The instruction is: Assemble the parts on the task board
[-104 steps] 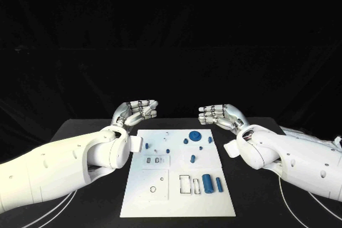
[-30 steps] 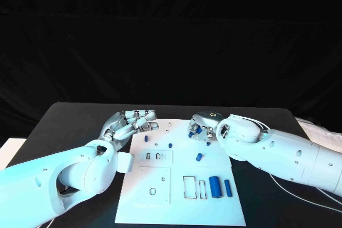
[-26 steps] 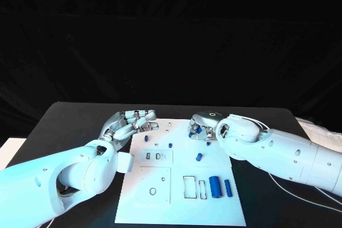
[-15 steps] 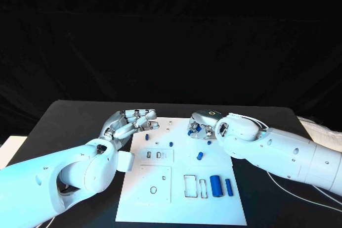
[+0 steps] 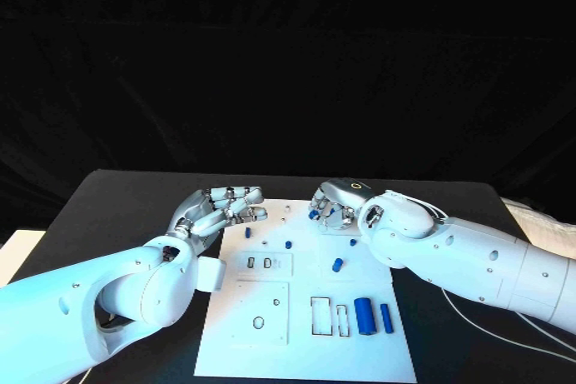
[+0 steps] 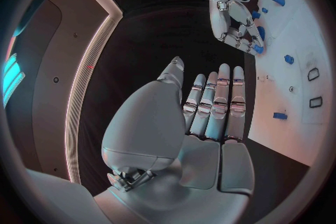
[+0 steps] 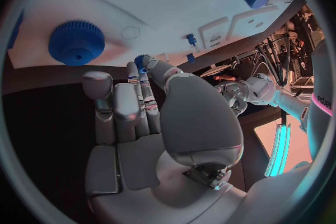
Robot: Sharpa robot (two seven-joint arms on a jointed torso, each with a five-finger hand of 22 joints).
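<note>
Head view has the flat white task board (image 5: pixel 306 317) sitting dead centre on the black table (image 5: pixel 120 201), with small blue parts scattered over it, like a fat blue cylinder (image 5: pixel 364 315) and a thinner blue rod (image 5: pixel 385 316) down around 4 o'clock. Up at the board's 12 o'clock edge the silver right hand (image 5: pixel 333 207) pinches a small blue toothed gear (image 7: pixel 141 60) at its fingertips. Silver left hand (image 5: pixel 222 208) sits around 10 o'clock at the board's corner, fingers loosely apart, holding nothing.

White task board (image 5: pixel 300 334) on a black bench (image 5: pixel 120 201); blue parts (image 5: pixel 364 315); silver hands (image 5: pixel 225 206), white arms (image 5: pixel 480 263).
</note>
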